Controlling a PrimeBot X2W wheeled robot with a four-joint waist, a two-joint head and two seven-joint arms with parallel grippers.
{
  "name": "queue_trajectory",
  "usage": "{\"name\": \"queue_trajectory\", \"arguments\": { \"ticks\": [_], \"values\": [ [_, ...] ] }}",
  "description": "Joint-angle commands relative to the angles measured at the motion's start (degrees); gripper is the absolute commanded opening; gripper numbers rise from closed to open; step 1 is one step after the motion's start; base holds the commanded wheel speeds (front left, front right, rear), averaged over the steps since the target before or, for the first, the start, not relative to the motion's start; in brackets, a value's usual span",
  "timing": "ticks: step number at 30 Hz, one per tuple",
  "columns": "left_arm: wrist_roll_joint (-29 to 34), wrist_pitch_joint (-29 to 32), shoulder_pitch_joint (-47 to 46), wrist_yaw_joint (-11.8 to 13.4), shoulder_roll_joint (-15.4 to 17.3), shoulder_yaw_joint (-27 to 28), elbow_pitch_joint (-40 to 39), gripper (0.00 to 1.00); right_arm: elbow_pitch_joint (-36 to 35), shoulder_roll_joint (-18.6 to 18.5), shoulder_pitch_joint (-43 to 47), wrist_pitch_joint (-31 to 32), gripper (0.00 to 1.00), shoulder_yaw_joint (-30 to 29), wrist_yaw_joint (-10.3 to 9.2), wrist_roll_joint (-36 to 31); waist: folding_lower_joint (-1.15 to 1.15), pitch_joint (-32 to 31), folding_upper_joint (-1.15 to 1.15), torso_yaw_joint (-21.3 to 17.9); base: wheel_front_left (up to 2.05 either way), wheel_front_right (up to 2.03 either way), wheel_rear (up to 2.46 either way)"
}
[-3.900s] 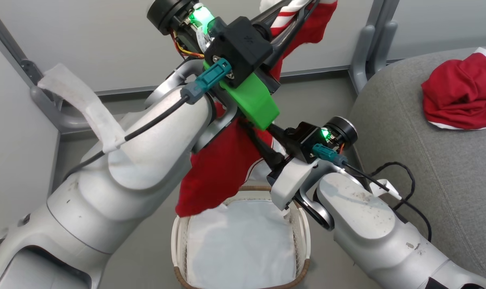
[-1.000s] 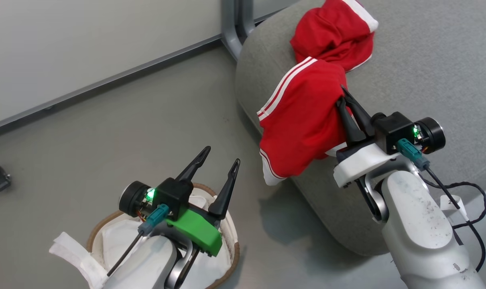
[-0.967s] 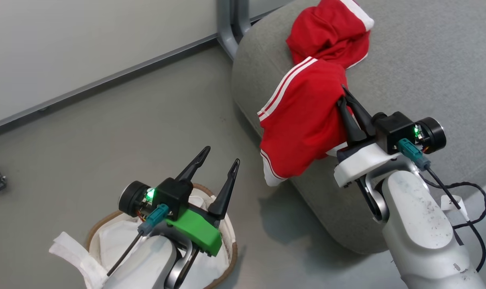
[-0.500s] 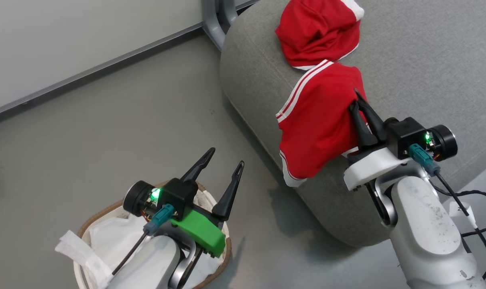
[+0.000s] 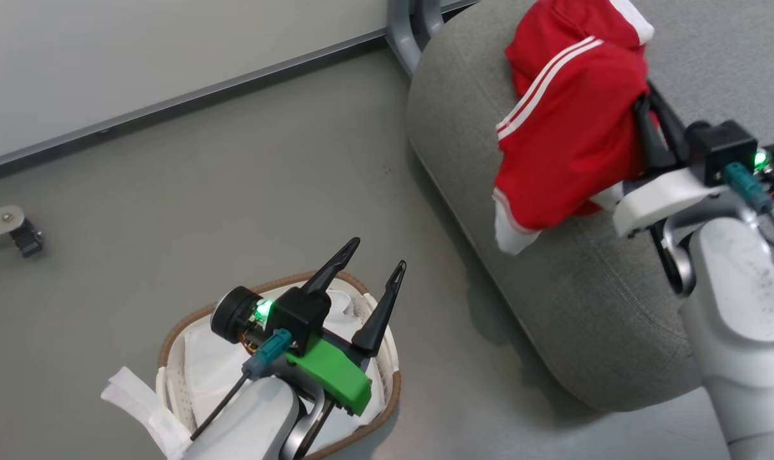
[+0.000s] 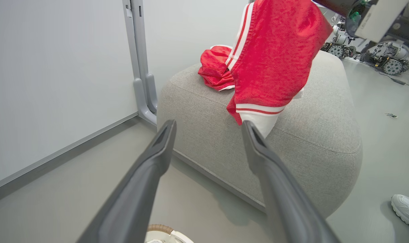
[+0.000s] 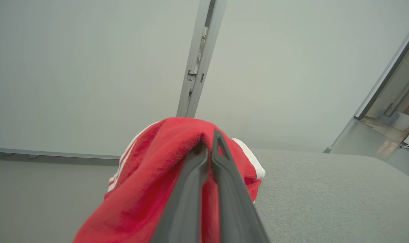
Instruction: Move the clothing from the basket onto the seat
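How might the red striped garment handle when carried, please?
Probably floppy: the red striped garment drapes in folds from the shut right pincer. Likely light: that thin pinch carries it. It may slide off the seat; its hem hangs near the edge.

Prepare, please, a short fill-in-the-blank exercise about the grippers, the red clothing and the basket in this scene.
1. The right gripper is ____ on the striped red garment.
2. The left gripper, over the basket, is ____.
3. The crumpled red garment lies on the seat, whose fabric is ____.
Missing words: shut; open; grey.
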Motion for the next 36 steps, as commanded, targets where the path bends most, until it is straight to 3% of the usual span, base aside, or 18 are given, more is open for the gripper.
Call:
{"name": "queue_trajectory", "arguments": {
  "ticks": [1,17,24,28,36],
  "values": [
    [0.54,0.0,-0.34,-0.25,-0.13,-0.19,-0.4,1.0,0.64,-1.22,-2.39,-0.29,0.0,-0.55,-0.08,-0.62,0.0,0.85,-0.01,2.09,0.0,0.0,0.0],
    [3.46,1.25,-5.3,-0.66,0.19,-2.79,-2.57,1.0,13.17,-20.11,-28.94,6.33,0.0,-6.2,-0.08,-2.48,0.0,12.76,-0.01,11.17,0.0,0.0,0.0],
    [4.4,1.65,-9.47,-1.38,-0.84,-3.79,-3.89,1.0,16.29,-27.05,-34.38,10.97,0.0,-12.12,-0.08,-6.73,0.0,20.45,-0.01,15.82,0.0,0.0,0.0],
    [5.11,1.57,-11.63,-1.62,-1.62,-4.27,-3.97,1.0,16.91,-27.21,-34.4,11.57,0.0,-16.43,-0.08,-8.65,0.0,24.0,-0.01,17.85,0.0,0.0,0.0],
    [5.73,1.14,-14.06,-1.95,-2.47,-5.43,-3.04,1.0,20.34,-23.02,-29.61,10.64,0.0,-21.14,-0.08,-13.26,0.0,27.76,-0.01,19.51,0.0,0.0,0.0]
  ]
}}
